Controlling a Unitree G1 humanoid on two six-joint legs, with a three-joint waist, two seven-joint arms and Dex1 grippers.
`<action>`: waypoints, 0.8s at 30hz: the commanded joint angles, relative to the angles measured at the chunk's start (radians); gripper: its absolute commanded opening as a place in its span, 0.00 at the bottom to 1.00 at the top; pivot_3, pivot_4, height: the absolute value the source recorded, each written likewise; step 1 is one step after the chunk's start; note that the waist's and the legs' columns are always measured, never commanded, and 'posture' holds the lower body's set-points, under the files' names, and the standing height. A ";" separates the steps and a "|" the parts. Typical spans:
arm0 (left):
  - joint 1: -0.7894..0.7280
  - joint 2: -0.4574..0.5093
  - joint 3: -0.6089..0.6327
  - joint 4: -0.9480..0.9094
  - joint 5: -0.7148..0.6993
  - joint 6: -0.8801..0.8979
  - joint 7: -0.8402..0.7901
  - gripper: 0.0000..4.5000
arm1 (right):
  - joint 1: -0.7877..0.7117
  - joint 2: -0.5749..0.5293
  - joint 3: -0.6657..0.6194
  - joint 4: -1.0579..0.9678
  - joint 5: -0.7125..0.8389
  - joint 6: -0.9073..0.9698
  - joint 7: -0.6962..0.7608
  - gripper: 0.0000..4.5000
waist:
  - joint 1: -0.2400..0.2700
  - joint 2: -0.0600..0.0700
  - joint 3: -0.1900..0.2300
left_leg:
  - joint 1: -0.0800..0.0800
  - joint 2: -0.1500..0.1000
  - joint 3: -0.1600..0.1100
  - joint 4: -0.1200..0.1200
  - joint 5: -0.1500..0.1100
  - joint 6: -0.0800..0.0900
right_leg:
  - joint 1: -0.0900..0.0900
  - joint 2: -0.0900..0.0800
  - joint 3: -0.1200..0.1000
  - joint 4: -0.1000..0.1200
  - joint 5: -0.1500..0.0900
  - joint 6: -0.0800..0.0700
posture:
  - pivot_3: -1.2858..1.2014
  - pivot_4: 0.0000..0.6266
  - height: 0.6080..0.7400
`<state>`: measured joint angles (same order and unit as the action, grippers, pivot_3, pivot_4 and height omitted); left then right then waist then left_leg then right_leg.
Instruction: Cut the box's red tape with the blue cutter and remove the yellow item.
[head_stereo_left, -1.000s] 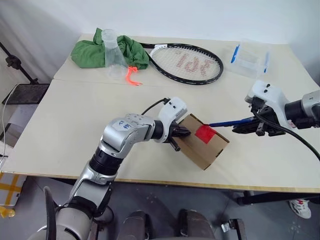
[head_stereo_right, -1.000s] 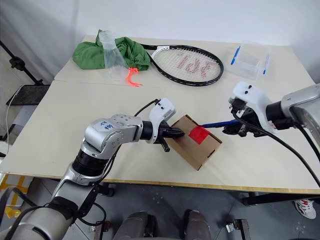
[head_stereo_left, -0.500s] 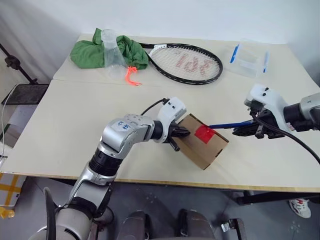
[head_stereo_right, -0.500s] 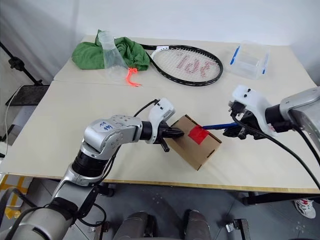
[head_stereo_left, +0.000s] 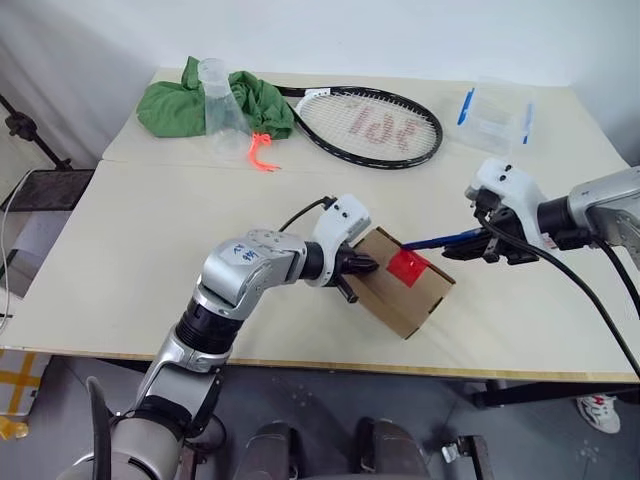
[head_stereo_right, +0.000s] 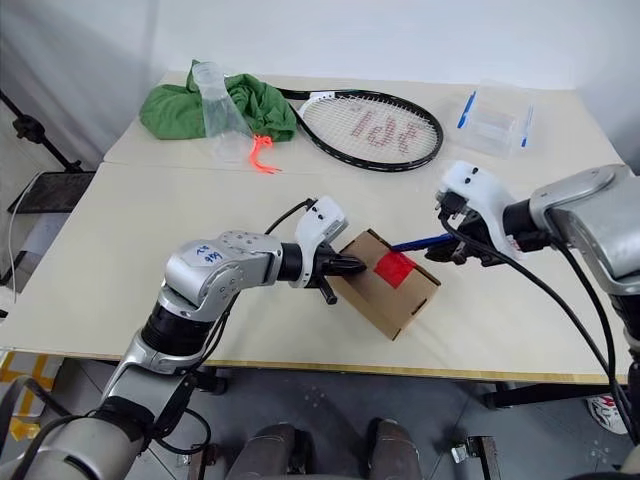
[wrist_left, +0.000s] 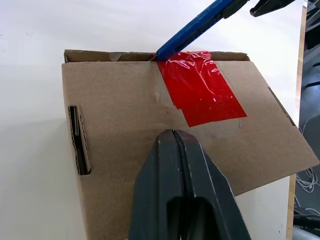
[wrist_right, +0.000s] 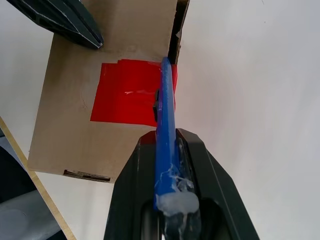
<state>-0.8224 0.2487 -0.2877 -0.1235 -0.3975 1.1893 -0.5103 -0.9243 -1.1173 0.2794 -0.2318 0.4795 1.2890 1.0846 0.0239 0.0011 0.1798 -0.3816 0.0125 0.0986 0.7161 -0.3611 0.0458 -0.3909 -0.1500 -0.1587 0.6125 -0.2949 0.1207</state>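
My right gripper (wrist_right: 167, 195), pinching the blue cutter (wrist_right: 166, 120), moved its tip onto the red tape (wrist_left: 200, 87); my closed left gripper (wrist_left: 176, 145) presses the box (head_stereo_left: 405, 285) near the table's (head_stereo_left: 120, 250) front edge.

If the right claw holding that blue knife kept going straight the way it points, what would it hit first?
Most likely the red tape at the top edge of the box. The blue cutter in the right gripper already has its tip there.
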 joint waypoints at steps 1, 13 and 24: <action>0.035 0.007 -0.034 0.042 0.034 0.028 0.027 0.00 | -0.001 -0.029 0.002 -0.034 0.010 -0.008 0.031 0.03 | 0.000 0.000 0.000 | 0.000 0.000 0.000 0.000 0.000 0.000 | 0.000 0.000 0.000 0.000 0.000 0.000 | 0.52 0.24 1.00; 0.033 -0.004 -0.031 0.058 0.041 0.030 0.041 0.00 | 0.070 -0.183 -0.014 -0.086 0.015 -0.030 0.119 0.03 | 0.003 0.000 0.000 | 0.000 0.000 0.000 0.000 0.000 0.000 | 0.000 0.000 0.000 -0.001 0.000 0.000 | 0.52 0.24 1.00; 0.028 -0.007 -0.028 0.072 0.044 0.031 0.048 0.00 | 0.134 -0.253 0.002 -0.108 -0.019 -0.080 0.170 0.03 | 0.003 0.000 0.000 | 0.000 0.000 -0.001 0.000 0.000 0.000 | 0.001 -0.001 0.000 -0.001 0.000 0.000 | 0.52 0.24 1.00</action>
<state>-0.8220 0.2330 -0.2863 -0.1128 -0.3974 1.1872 -0.4989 -0.7964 -1.3526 0.2869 -0.3106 0.4539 1.2189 1.2324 0.0269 0.0012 0.1798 -0.3814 0.0124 0.0978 0.7160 -0.3613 0.0455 -0.3903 -0.1507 -0.1587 0.6116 -0.2949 0.1207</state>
